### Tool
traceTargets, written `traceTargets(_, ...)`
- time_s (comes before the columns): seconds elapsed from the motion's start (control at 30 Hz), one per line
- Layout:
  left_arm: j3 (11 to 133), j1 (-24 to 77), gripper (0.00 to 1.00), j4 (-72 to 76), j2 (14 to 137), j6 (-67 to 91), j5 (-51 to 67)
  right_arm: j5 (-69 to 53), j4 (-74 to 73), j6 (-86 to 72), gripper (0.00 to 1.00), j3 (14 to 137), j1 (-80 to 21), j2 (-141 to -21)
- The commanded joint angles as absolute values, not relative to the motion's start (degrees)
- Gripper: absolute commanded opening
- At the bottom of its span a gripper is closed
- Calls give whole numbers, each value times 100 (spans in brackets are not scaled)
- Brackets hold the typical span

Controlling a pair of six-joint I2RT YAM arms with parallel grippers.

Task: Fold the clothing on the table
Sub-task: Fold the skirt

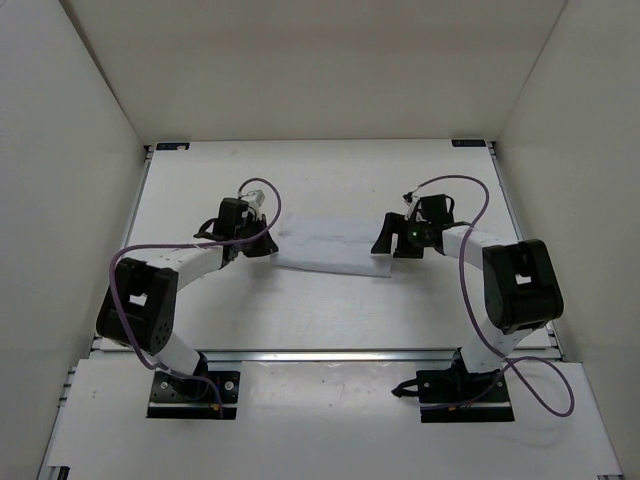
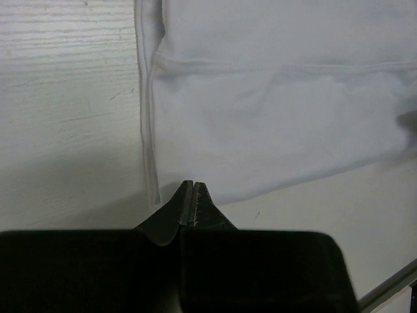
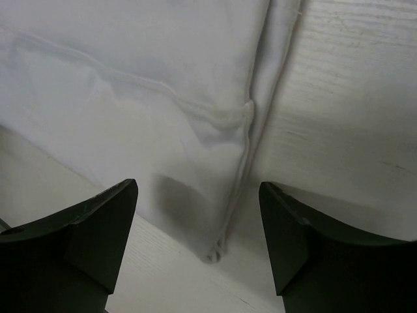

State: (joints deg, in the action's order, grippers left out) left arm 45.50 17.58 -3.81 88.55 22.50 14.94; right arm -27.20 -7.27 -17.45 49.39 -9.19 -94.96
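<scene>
While thin white wrinkly clothing (image 1: 330,245) lies flat on the matte white table (image 1: 330,320), we should check the closed left gripper (image 2: 193,195) caught its corner (unclear) before the open right gripper (image 3: 199,189) pinches the other.

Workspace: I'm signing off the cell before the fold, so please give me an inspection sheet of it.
surface: white table, metal rail at near edge.
job's things: white cloth flat between the arms, wrinkled.
clutter: nothing seen.
jaws: left jaws shut at the cloth's left corner, pinch unclear; right jaws open astride its right corner.
cables: a purple cable loops off each arm.
surroundings: white walls on three sides.
</scene>
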Motion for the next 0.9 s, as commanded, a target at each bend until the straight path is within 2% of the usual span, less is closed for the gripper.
traceTargets(0.0, 4947, 1907, 0, -254, 8903, 2136, 1398, -2391, -905, -1872, 72, 5132, -1011, -9738)
traceTargets(0.5, 5528, 2153, 0, -404, 9878, 1933, 809, -1697, -1511, -2145, 40, 5589, -1468, -10493)
traceTargets(0.7, 5511, 2110, 0, -509, 10054, 1925, 519, -1600, -1573, -2206, 14, 5765, -1477, -10644)
traceTargets(0.73, 5511, 2118, 0, -571, 10142, 1925, 553, -1626, -1625, -2145, 4, 5766, -1459, -10678)
traceTargets(0.77, 5580, 2092, 0, -589, 10151, 1916, 519, -1600, -1661, -2127, 1, 5853, -1468, -10696)
traceTargets(0.87, 5546, 2083, 0, -659, 10344, 1960, 545, -1433, -1784, -2057, 0, 5924, -1407, -10600)
